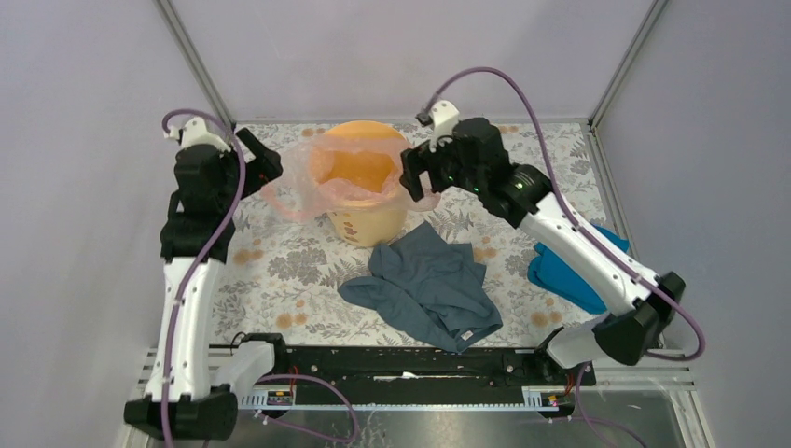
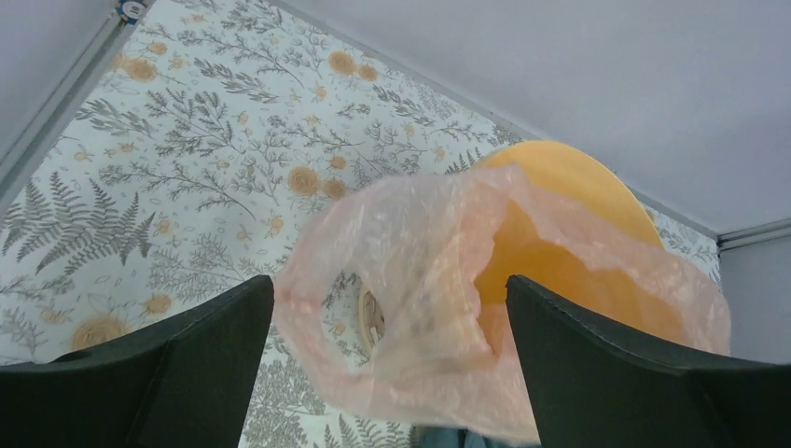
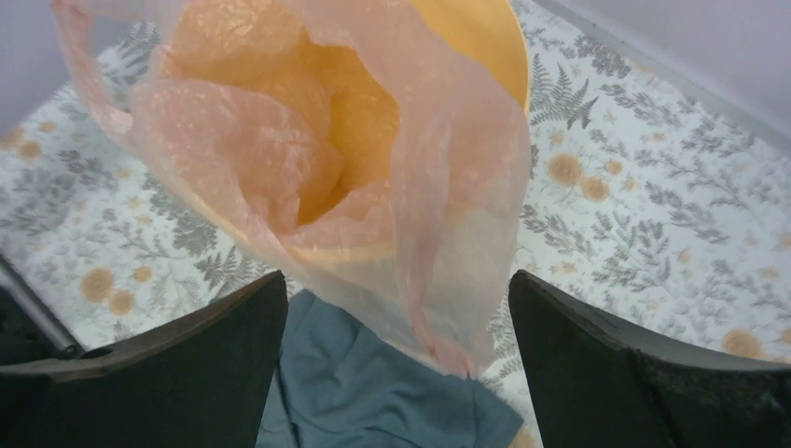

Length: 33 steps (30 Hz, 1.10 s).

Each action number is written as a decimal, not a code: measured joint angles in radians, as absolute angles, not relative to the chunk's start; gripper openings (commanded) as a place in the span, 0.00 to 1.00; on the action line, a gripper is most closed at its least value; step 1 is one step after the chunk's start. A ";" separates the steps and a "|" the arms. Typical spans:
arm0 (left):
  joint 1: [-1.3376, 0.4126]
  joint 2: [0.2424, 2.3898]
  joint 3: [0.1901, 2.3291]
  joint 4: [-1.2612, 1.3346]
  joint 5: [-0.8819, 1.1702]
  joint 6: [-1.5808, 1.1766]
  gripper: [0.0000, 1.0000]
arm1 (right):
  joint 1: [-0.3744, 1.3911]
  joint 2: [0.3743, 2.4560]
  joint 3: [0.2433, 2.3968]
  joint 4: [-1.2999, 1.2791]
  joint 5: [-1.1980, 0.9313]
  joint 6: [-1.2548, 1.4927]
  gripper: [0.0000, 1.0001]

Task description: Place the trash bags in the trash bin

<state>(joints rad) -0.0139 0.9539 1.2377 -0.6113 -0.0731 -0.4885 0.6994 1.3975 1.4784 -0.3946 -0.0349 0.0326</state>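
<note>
I see both jaws wide and empty, flanking the bag [image 1: 294,191] draped over the bin [image 1: 368,224], upper centre. A grey garment [image 1: 429,289] lies just below the bin, and a blue cloth [image 1: 560,280] at right.

Overhead from near edge, both wrist views close, all sharing trash bin [image 1: 368,224]

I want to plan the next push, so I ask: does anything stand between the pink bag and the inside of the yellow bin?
Nothing visible does. The trash bag already hangs over the trash bin's rim, partly inside its open mouth. The grey-blue garment lies in front of the bin, not over its mouth.
</note>
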 measured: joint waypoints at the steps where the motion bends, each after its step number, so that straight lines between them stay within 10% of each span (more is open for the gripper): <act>1: 0.002 0.982 1.252 -0.601 -0.054 -0.488 0.99 | 0.720 1.432 1.522 -0.411 -0.010 0.016 0.94; 15: 0.269 1.184 1.146 -0.458 0.391 -0.518 0.97 | 0.784 1.714 1.799 -0.550 0.271 -0.123 0.80; 33: 0.299 1.354 1.102 -0.208 0.577 -0.662 0.29 | 0.754 1.789 1.866 -0.432 0.276 -0.099 0.22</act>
<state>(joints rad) 0.2993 1.3540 1.1023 -0.2077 0.5774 -0.6624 0.7536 1.7889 1.8656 -0.4324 0.2760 -0.0990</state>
